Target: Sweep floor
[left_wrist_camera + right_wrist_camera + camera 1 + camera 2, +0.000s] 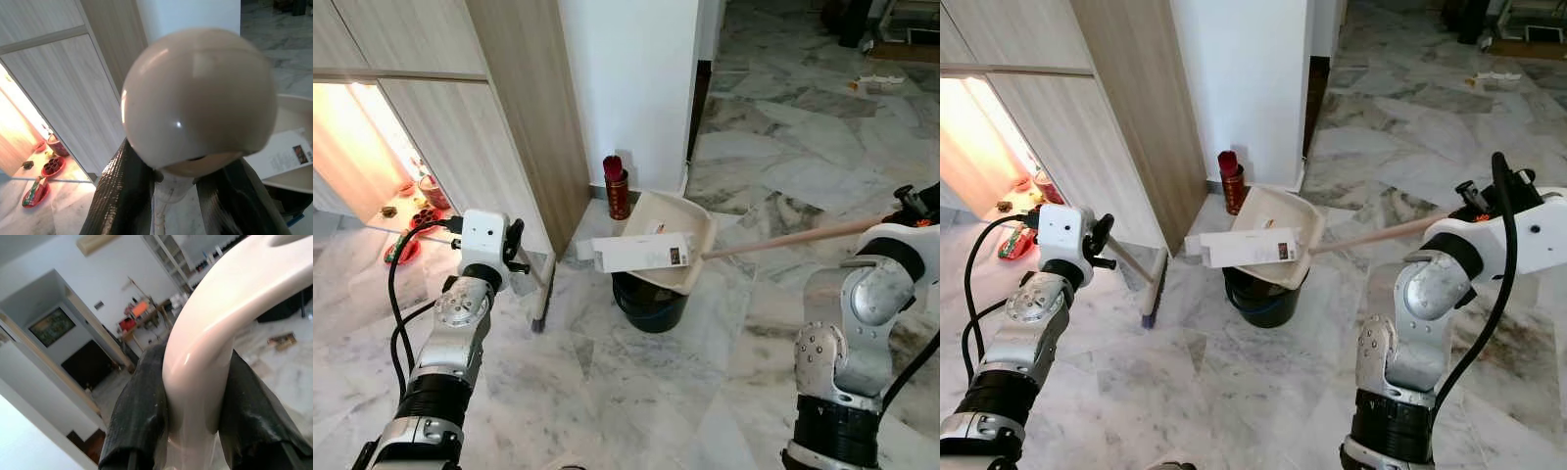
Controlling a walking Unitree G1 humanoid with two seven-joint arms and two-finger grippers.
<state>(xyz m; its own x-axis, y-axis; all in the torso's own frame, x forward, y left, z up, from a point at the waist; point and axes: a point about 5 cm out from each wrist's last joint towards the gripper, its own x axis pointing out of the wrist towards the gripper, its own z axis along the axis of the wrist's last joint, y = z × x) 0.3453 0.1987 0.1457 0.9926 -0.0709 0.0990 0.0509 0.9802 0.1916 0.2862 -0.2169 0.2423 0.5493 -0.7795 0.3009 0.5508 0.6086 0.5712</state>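
Right hand clamped on cream long-handled dustpan, tipped mid-frame over black round bin to shed white paper carton. Left hand gripping round-knobbed broom, parked at left, bristles on marble floor.

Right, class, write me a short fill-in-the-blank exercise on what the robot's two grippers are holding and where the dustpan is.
1. The right gripper holds the long handle of the ____.
2. The dustpan is tilted over a dark ____.
3. A white ____ lies across the dustpan's mouth.
4. The left gripper holds the top of the ____, whose head rests on the floor.

Missing words: dustpan; bin; box; broom
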